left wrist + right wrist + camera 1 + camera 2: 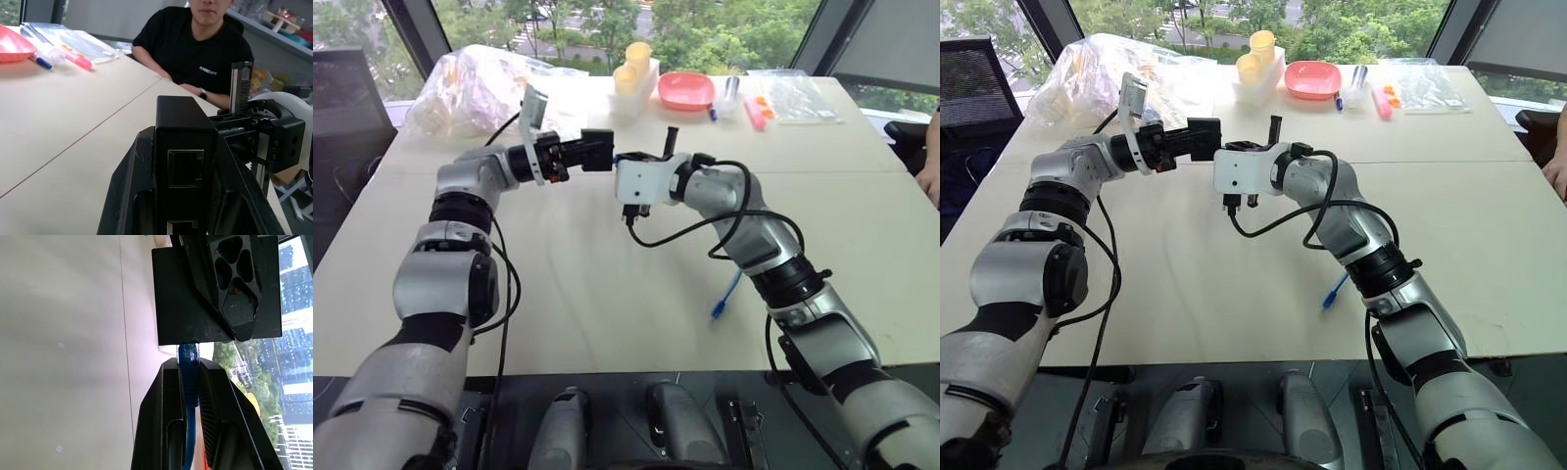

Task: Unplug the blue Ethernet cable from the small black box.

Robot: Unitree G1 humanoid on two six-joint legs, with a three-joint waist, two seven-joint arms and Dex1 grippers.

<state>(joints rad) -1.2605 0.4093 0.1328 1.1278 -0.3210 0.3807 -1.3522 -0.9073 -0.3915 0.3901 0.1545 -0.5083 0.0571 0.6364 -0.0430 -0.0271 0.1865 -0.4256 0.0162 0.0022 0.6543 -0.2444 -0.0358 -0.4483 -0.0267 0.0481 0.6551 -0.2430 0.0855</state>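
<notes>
Right wrist view has the right gripper (193, 382) pinched tight on the blue Ethernet cable (189, 382) just behind its plug, still seated in the small black box (171, 298) clamped in the left gripper (592, 149), so next comes letting go of the cable.

A pink bowl (686, 90), yellow cups (632, 67) and plastic bags (480, 88) crowd the table's (607, 294) far edge.

We see our left gripper (181, 215) clamped on the small black box (185, 147), an open port facing us, while a person (195, 44) in black sits at the table (63, 127).
</notes>
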